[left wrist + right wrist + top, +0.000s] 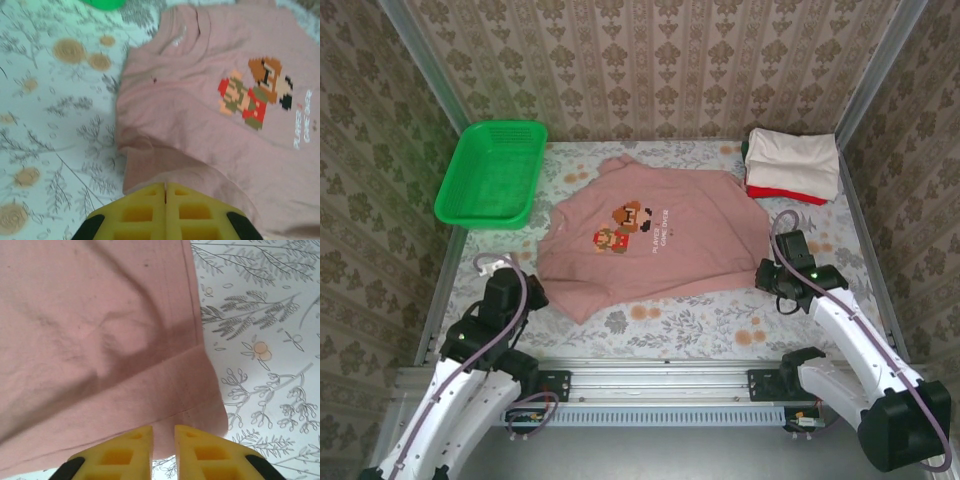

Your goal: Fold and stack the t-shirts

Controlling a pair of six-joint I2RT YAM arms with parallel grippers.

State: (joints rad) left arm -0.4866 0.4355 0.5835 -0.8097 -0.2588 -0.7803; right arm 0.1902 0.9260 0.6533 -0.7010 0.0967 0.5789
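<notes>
Far left: green mesh basket, clear of the shirts
Left gripper, near left of the table: yellow fingers pressed together, only a thin seam between them. Tips sit at the edge of a pink sleeve fold; cannot tell whether any cloth is caught between them
Centre: dusty-pink t-shirt spread open on the floral tablecloth, print side up, collar toward the left side. Some wrinkles; near-left corner runs out to a point toward the left arm. Pixel-figure print on the chest, pale lettering just beside it
Right gripper, at the right-hand edge of the pink shirt: jaws apart by a narrow slot, pink cloth visible through it. Tips hover over the hemmed corner of the shirt; nothing clamped
Far right corner: folded cream t-shirt lying on top of a folded red t-shirt, the stack just beside the pink shirt's far hem corner, not overlapping it
</notes>
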